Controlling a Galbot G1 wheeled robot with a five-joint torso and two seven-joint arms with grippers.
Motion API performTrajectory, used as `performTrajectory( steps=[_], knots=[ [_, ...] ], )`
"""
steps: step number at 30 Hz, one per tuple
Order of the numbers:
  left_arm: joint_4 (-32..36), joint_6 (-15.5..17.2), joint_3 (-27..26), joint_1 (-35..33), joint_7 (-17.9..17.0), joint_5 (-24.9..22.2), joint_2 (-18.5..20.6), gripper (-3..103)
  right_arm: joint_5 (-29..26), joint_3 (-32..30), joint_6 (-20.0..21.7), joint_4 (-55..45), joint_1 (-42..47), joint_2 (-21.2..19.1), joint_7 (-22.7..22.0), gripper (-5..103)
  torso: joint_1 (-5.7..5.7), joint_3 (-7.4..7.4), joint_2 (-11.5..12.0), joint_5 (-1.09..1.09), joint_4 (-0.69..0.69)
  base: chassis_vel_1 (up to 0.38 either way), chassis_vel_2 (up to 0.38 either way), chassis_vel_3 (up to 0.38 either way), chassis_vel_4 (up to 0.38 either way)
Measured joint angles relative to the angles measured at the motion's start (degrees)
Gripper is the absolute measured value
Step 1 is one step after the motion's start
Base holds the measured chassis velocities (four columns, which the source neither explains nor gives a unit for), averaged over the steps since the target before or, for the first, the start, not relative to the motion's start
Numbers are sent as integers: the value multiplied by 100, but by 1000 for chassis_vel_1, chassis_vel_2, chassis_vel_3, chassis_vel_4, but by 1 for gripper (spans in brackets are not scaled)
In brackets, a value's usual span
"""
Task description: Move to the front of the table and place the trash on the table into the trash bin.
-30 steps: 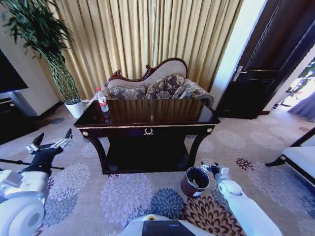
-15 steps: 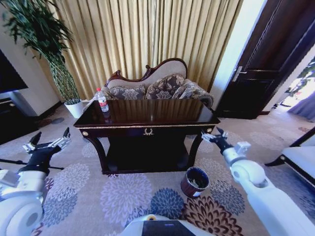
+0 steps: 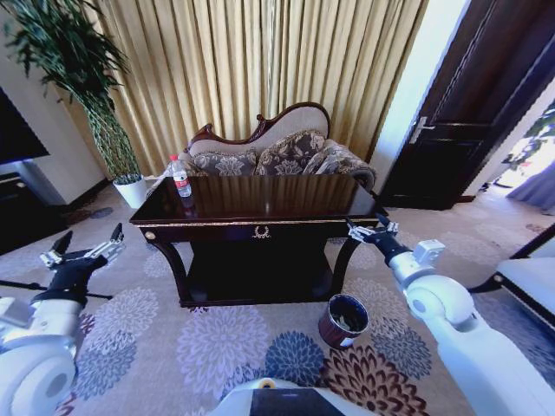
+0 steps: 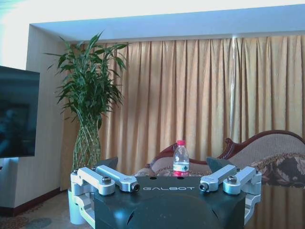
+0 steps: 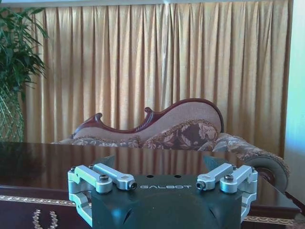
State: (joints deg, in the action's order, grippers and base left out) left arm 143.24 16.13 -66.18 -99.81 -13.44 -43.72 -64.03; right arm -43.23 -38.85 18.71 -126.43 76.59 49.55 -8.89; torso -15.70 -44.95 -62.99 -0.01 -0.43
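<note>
head view: glossy curved-leg table (image 3: 260, 211)

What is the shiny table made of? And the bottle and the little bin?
The table looks like dark polished wood: its glossy top mirrors the curtain. The bottle looks like clear plastic; you see through it, and it has a red cap. The trash bin is dark maroon and a bit shiny, maybe plastic or metal; I can't tell which.

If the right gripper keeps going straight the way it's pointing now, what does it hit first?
Probably the sofa or the curtain behind it: the right gripper, open, sits at the table's front right corner, above the tabletop, aimed across it. Depth is unclear.
</note>
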Motion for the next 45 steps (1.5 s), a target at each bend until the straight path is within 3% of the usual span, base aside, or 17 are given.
performTrajectory(
  steps=[18, 22, 25, 30, 45],
  knots=[
    [0, 54, -8, -14, -9, -20, 53, 100, -80, 45, 17, -28, -17, 28, 24, 100, 0, 0, 0, 0, 0, -31, 29, 28, -31],
    [0, 260, -82, -21, 2, -59, 91, 100, -86, 47, 17, -29, -20, 27, 26, 100, 0, 0, 0, 0, 0, -73, 70, 61, -67],
    [0, 592, -171, 31, 1, -179, 153, 100, -83, 36, 16, -3, -23, 27, 28, 100, 0, 0, 0, 0, 0, -77, 67, 74, -67],
    [0, 781, -191, 87, -11, -222, 211, 100, -82, 28, 10, 24, -41, 23, 31, 100, 0, 0, 0, 0, 0, -54, 66, 61, -78],
    [0, 754, -154, 101, -26, -215, 207, 100, -61, 64, -11, 78, -75, 42, 185, 100, 0, 0, 0, 0, 1, -67, 62, 69, -60]
  ],
)
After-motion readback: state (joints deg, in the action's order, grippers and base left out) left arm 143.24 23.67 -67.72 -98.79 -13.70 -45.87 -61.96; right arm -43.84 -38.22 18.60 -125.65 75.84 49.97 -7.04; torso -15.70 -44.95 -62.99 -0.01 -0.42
